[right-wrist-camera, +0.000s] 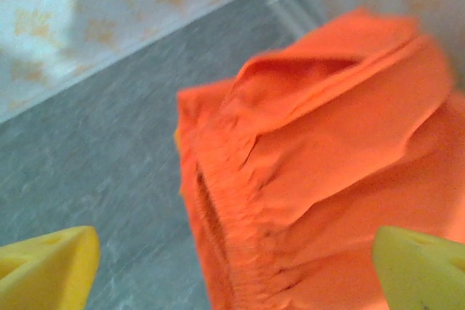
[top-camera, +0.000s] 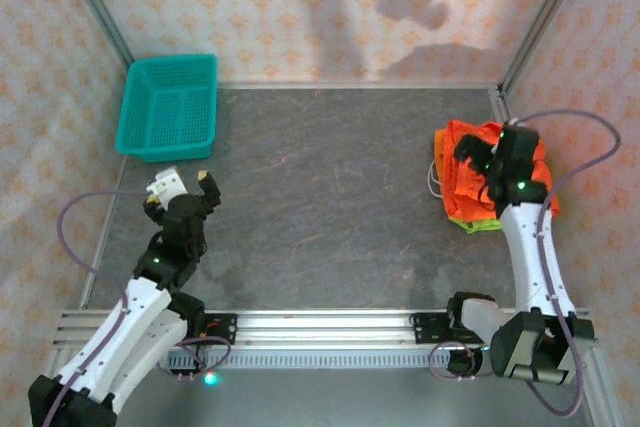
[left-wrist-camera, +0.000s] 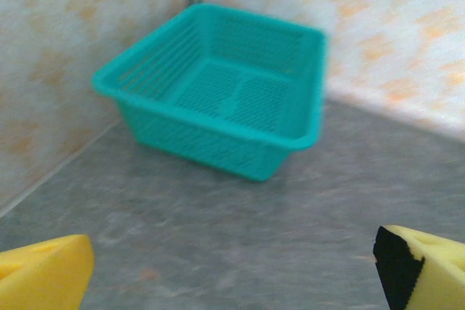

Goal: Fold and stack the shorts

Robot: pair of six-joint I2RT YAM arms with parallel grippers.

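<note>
Right claw (top-camera: 478,171) spread wide, pads (right-wrist-camera: 43,270) far apart, nothing pinched. It hangs directly over the orange shorts (right-wrist-camera: 327,150); the top layer is wrinkled, with the gathered waistband towards the wrist camera. The stack sits on the right side of the counter (top-camera: 320,207), near the far right corner. Lime green shorts (top-camera: 478,226) poke out at the stack's near edge, under the orange. White drawstring (top-camera: 434,183) loops out on the stack's left. Left claw (top-camera: 187,187) also spread, empty, over bare counter on the left, facing the teal basket (top-camera: 165,107) in the far left corner.
</note>
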